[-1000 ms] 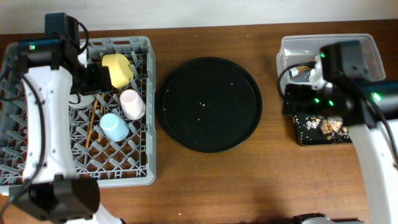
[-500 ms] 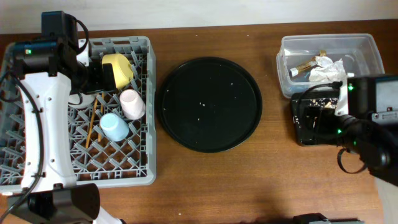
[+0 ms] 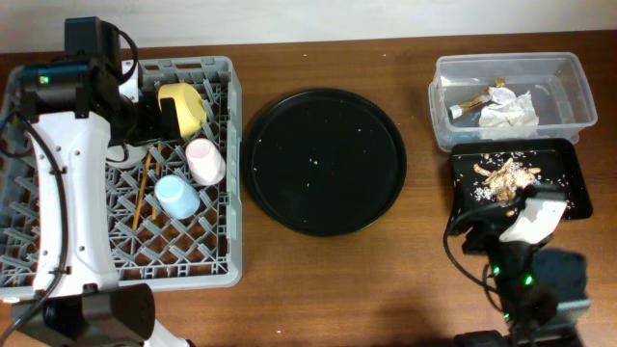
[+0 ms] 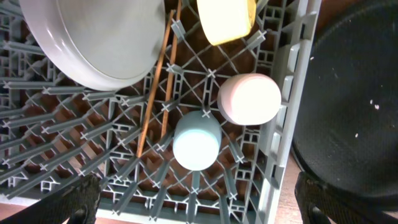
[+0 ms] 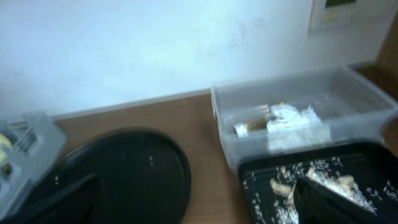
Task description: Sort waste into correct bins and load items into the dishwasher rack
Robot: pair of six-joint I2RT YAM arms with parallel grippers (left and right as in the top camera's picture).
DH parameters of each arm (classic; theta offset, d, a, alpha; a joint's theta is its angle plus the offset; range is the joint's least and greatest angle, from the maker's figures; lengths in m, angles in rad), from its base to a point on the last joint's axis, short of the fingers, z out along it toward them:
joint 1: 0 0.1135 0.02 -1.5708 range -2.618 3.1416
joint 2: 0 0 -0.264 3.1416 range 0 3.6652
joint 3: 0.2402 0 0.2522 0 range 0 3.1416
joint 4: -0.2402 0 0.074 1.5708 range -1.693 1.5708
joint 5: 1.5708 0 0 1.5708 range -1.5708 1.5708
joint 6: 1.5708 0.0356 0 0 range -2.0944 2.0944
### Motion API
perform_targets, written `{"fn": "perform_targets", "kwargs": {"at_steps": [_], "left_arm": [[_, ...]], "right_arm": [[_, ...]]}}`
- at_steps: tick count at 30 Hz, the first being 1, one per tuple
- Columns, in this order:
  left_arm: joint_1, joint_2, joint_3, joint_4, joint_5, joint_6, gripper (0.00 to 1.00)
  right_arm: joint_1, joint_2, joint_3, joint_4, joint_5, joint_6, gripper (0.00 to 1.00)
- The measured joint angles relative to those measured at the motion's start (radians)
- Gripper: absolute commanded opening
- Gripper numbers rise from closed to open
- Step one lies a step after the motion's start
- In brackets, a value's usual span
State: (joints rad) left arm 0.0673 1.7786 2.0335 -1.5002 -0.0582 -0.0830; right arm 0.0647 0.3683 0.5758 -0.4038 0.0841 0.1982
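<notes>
The left tool (image 4: 205,202) is hovering wide open and empty over the dishwasher rack (image 3: 234,193), which is holding the plate (image 4: 93,37) and chopsticks (image 4: 153,93). The right tool (image 5: 199,202) is gaping empty near the black tray (image 3: 569,159). Lifting straight up is looking safest.

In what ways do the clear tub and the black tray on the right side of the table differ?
The tub is transparent; the tray is opaque black. The tub has high walls; the tray is shallow. The tub holds a napkin and a wrapper; the tray holds food scraps. Both are rectangular, of similar size, and lie next to each other.
</notes>
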Motion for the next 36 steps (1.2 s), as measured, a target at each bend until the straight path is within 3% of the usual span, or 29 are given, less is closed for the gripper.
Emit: {"fn": "perform_targets", "kwargs": {"at_steps": [3,9,16,36], "left_arm": [[0.0,0.0,0.0,0.0,-0.001,0.0,0.99],[0.0,0.0,0.0,0.001,-0.001,0.0,0.99],[0.0,0.0,0.0,0.001,-0.001,0.0,0.99],[0.0,0.0,0.0,0.001,-0.001,0.0,0.99]], "right_arm": [[-0.013,-0.189,-0.251,0.15,-0.026,0.0,0.98],[-0.014,-0.324,-0.507,0.45,-0.034,0.0,0.98],[-0.014,-0.356,-0.555,0.323,-0.033,0.0,0.98],[-0.014,-0.356,-0.555,0.322,-0.033,0.0,0.98]]}}
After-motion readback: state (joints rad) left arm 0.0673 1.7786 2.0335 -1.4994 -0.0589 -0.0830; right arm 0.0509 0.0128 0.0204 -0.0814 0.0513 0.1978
